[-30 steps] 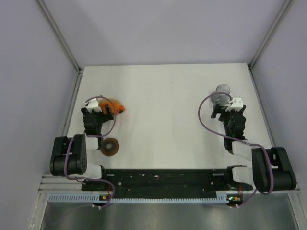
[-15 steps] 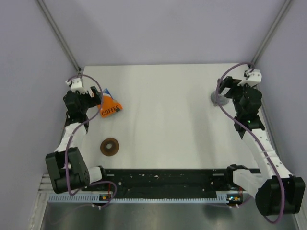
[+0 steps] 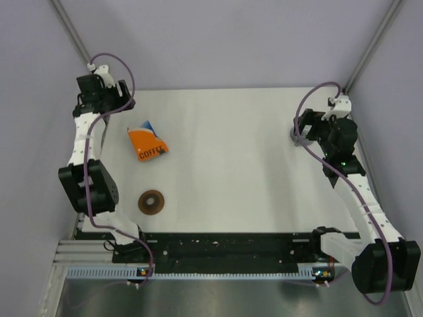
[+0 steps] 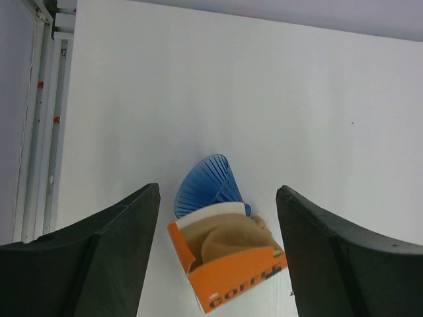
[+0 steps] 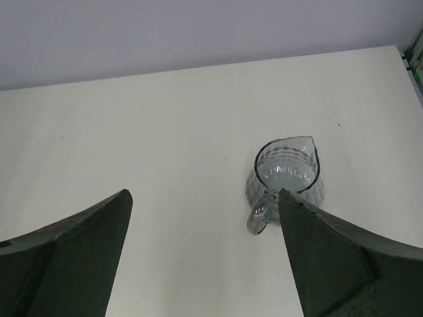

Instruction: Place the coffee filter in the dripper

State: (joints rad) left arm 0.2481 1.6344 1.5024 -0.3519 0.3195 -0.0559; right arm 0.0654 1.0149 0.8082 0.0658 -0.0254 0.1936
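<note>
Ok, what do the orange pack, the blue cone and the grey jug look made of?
Orange pack: probably thin cardboard, matte, with crisp folded edges. Blue cone: likely plastic, translucent, finely ribbed. Grey jug: clear glass or plastic, see-through with a glossy rim; which one is unclear.

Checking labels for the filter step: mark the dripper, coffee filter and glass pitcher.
dripper (image 3: 143, 203): top view, its blue rim just behind the orange pack.
coffee filter (image 4: 231, 241): left wrist view, tan paper inside the orange pack (image 4: 241, 287).
glass pitcher (image 5: 284, 173): right wrist view, inside its mouth.
</note>
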